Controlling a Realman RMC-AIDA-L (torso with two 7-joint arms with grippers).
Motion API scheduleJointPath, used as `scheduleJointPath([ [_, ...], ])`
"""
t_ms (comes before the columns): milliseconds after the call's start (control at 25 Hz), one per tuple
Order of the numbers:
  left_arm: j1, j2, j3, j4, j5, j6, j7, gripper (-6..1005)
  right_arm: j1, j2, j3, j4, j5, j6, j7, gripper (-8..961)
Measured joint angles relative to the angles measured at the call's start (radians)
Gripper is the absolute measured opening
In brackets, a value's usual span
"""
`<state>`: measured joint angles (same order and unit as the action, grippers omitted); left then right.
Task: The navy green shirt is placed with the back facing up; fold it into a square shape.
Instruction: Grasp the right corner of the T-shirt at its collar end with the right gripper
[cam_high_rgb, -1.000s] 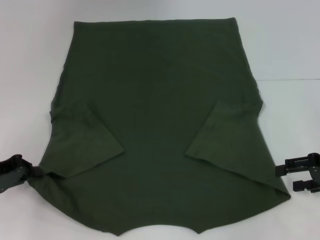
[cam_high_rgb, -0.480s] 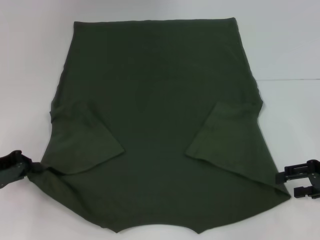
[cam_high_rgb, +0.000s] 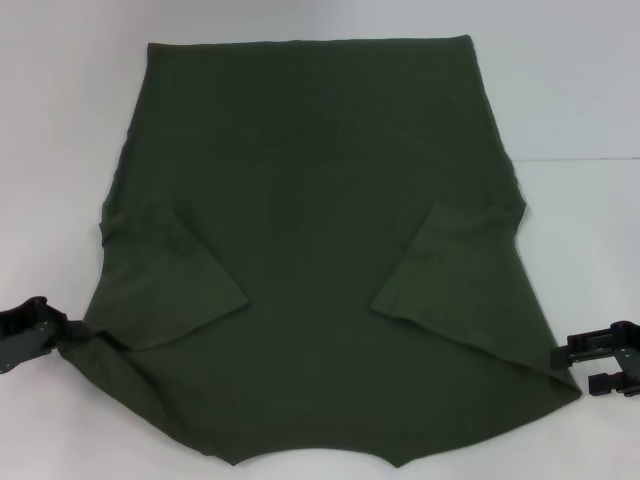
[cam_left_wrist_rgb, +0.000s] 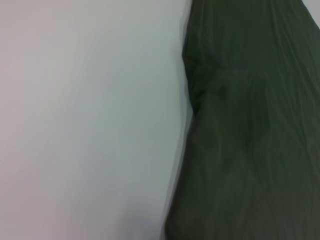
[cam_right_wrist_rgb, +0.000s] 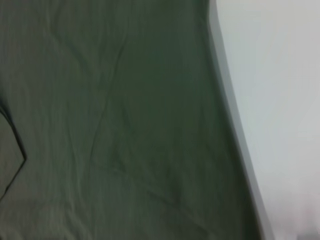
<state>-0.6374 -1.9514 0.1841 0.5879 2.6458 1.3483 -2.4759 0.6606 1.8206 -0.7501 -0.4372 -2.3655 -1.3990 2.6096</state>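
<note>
The navy green shirt (cam_high_rgb: 320, 250) lies spread flat on the white table, both short sleeves folded inward over its body. My left gripper (cam_high_rgb: 62, 334) is at the shirt's near left corner and is shut on the bunched fabric there. My right gripper (cam_high_rgb: 570, 368) is at the shirt's near right corner, open, with its fingers (cam_high_rgb: 590, 350) just beside the fabric edge. The left wrist view shows the shirt's edge (cam_left_wrist_rgb: 250, 130) next to bare table. The right wrist view shows wrinkled shirt fabric (cam_right_wrist_rgb: 110, 120) with table beyond its edge.
The white table (cam_high_rgb: 580, 110) surrounds the shirt on the left, right and far sides. A faint seam line (cam_high_rgb: 585, 160) runs across the table on the right. The shirt's near edge stops just short of the lower edge of the head view.
My right gripper has moved down and closer to the shirt's near right corner. My left gripper has shifted slightly, keeping its hold on the left corner fabric.
</note>
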Motion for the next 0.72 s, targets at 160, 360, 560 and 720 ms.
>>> scheduleJointPath([
  [160, 0.000, 0.000, 0.000, -0.001, 0.000, -0.002, 0.000, 2, 0.004, 0.002, 0.000, 0.000, 0.000, 0.002, -0.007, 812],
  [360, -0.001, 0.000, 0.000, -0.008, 0.000, -0.006, 0.000, 2, 0.009, 0.009, -0.007, 0.000, 0.000, 0.004, -0.012, 812],
  [560, -0.001, 0.000, -0.001, -0.008, -0.002, -0.006, 0.000, 2, 0.014, 0.014, -0.009, 0.000, -0.009, 0.008, -0.013, 811],
  [720, -0.001, 0.000, 0.000, -0.008, -0.010, -0.006, 0.000, 2, 0.020, 0.017, -0.010, 0.002, -0.015, 0.013, -0.020, 811],
])
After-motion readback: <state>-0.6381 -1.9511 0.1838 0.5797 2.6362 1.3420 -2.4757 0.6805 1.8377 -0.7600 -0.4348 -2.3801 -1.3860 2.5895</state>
